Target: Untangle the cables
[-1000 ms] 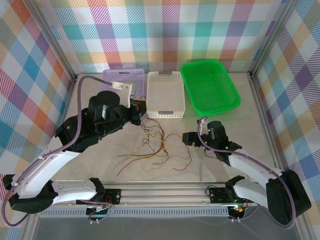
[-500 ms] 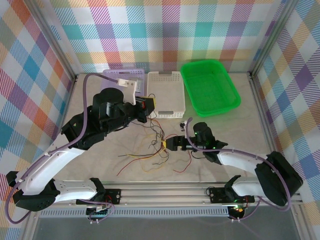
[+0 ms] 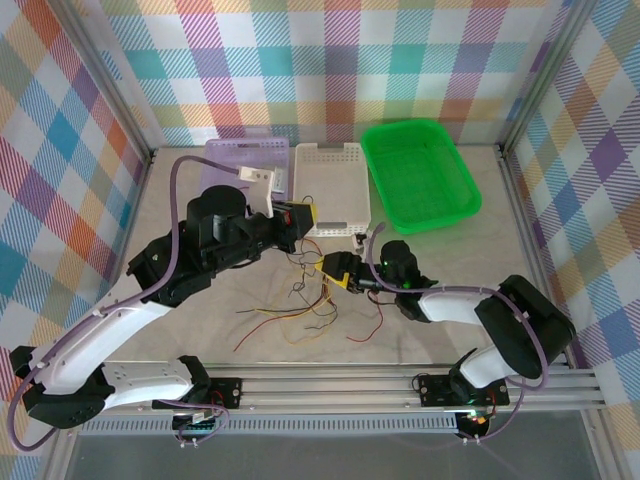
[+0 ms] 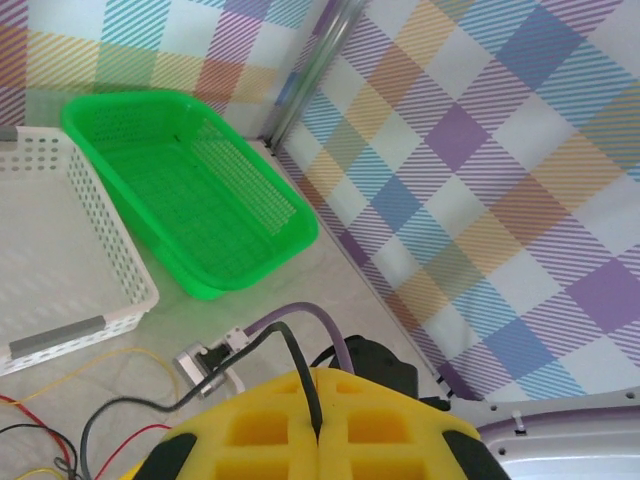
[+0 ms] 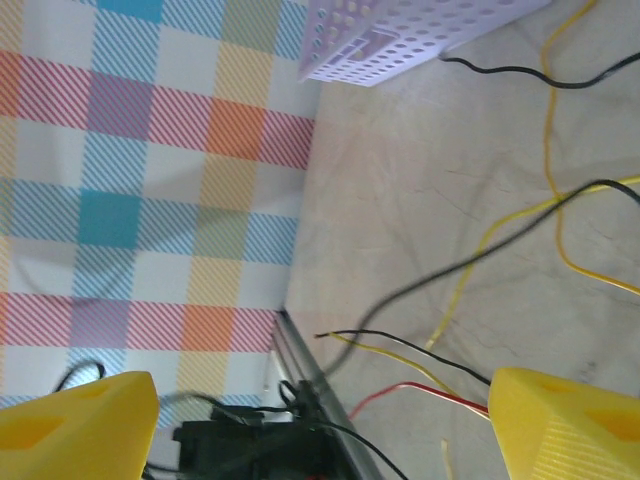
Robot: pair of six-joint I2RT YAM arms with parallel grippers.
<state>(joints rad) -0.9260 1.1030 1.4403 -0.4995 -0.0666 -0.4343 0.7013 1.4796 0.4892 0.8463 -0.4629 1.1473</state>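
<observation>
L tool point(image 3: 302, 215) clenched on a black strand point(image 4: 310, 400) raised at 12 o'clock of the cables point(image 3: 312, 300) heaped mid surface point(image 3: 440, 255), R tool point(image 3: 338, 270) gaping at their 2 o'clock: best pinch just one strand nr the knot, then pull apart slowly, no jerks

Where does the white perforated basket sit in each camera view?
Top external: white basket at back centre, between lilac basket and green basket.
Left wrist: left edge, beside the green basket.
Right wrist: not in view.
Shared landmark: the cables lying in front of it.
</observation>
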